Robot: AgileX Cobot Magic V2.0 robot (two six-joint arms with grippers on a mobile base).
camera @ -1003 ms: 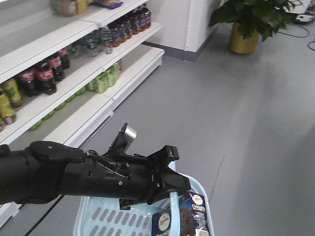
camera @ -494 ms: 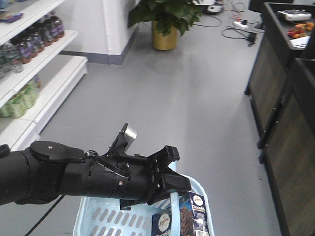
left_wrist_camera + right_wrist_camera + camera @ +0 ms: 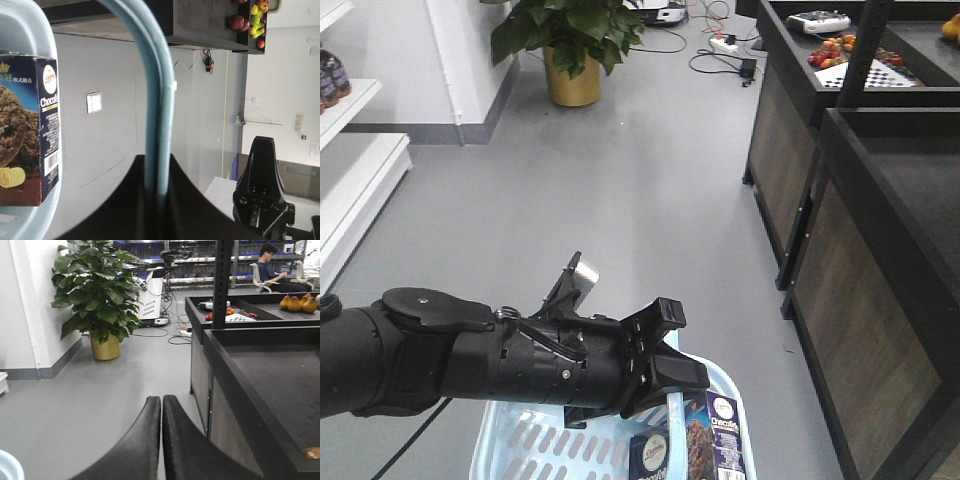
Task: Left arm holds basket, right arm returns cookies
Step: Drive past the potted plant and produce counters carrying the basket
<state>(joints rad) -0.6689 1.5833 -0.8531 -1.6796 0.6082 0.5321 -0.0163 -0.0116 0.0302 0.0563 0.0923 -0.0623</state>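
Observation:
My left arm [image 3: 470, 365] reaches across the lower front view. Its left gripper [image 3: 668, 385] is shut on the pale blue handle [image 3: 157, 100] of the light blue basket [image 3: 520, 440]; in the left wrist view the jaws pinch the handle at the left gripper [image 3: 156, 170]. The dark cookies carton [image 3: 712, 432] stands in the basket's right corner, and its barcode side shows on the cookies [image 3: 30, 130]. The right gripper [image 3: 161, 401] is shut with its fingers pressed together and nothing between them, held above grey floor beside the basket rim [image 3: 7, 466].
A dark wood-fronted counter [image 3: 880, 200] with fruit on top runs along the right. A potted plant [image 3: 565, 40] stands at the far wall, with cables on the floor near it. White shelving [image 3: 350, 190] lies at the left edge. A person [image 3: 270, 260] sits far back.
The whole view has swung to the right: the bottle shelves slid out at the left and the dark counter came in at the right. The left arm, basket and cookies keep their places in the frame.

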